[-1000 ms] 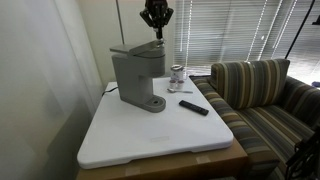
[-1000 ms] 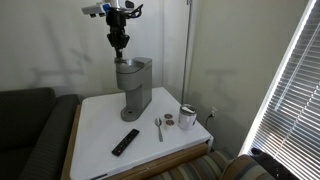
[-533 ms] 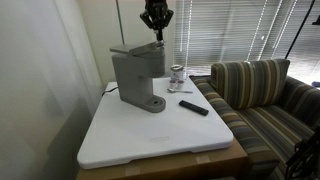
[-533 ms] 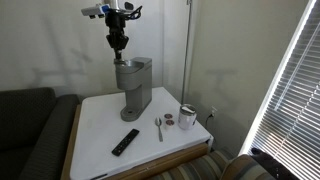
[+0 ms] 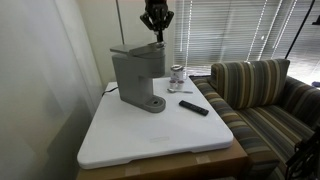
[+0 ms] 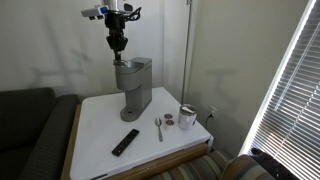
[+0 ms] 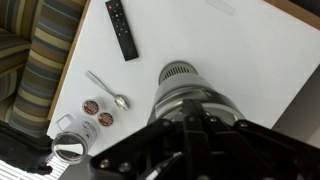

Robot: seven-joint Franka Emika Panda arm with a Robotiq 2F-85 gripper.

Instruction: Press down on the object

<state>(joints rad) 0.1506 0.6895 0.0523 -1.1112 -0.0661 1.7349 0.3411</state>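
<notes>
A grey pod coffee maker (image 5: pixel 137 77) stands on the white table (image 5: pixel 160 135), with its lid slightly raised; it also shows in an exterior view (image 6: pixel 133 85) and from above in the wrist view (image 7: pixel 190 92). My gripper (image 5: pixel 156 32) hangs just above the machine's top, fingers pointing down and pressed together; it also shows in an exterior view (image 6: pixel 118 44). In the wrist view the shut fingers (image 7: pixel 193 122) sit directly over the machine's top. Nothing is held.
A black remote (image 5: pixel 194 107) (image 7: pixel 121 27), a spoon (image 6: pixel 159 127) (image 7: pixel 105 89), two coffee pods (image 7: pixel 95 110) and a mug (image 5: pixel 177 76) (image 7: pixel 70 148) lie on the table. A striped sofa (image 5: pixel 265 100) stands beside it. Window blinds hang behind.
</notes>
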